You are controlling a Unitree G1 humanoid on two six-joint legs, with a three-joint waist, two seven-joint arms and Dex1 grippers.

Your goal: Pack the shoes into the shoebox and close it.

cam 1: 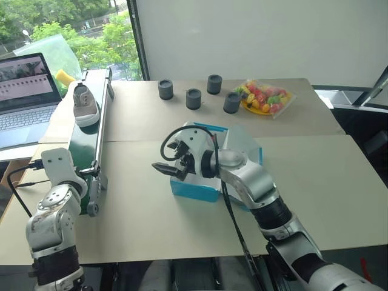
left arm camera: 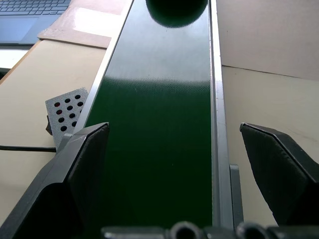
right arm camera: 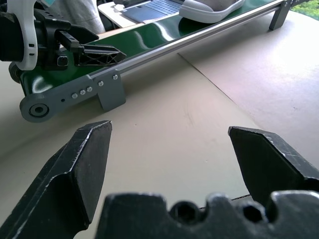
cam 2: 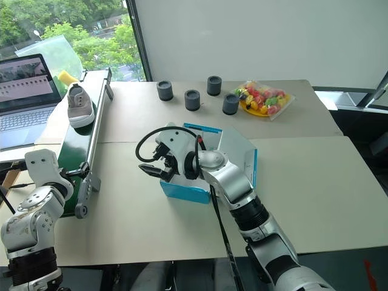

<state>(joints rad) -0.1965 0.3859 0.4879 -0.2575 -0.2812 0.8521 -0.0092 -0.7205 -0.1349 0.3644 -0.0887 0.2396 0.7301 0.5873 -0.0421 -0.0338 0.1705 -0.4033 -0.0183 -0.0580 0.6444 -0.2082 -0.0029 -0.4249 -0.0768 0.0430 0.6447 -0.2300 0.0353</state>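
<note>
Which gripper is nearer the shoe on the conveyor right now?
Left. The left gripper sits over the belt's near end, in line with the shoe; the right gripper hovers by the shoebox.

One grey-taupe shoe (cam 1: 85, 104) with a pale sole stands upright on the far part of the green conveyor belt (cam 1: 82, 148), its dark opening facing up. The turquoise shoebox (cam 2: 182, 190) sits mid-counter (cam 1: 145, 212), lid (cam 2: 236, 151) swung open and leaning back, white inside, partly hidden behind the arm.

Shoe (cam 1: 85, 103) on conveyor (cam 1: 82, 148), left of shoebox (cam 1: 197, 188) on table (cam 1: 315, 163).
</note>
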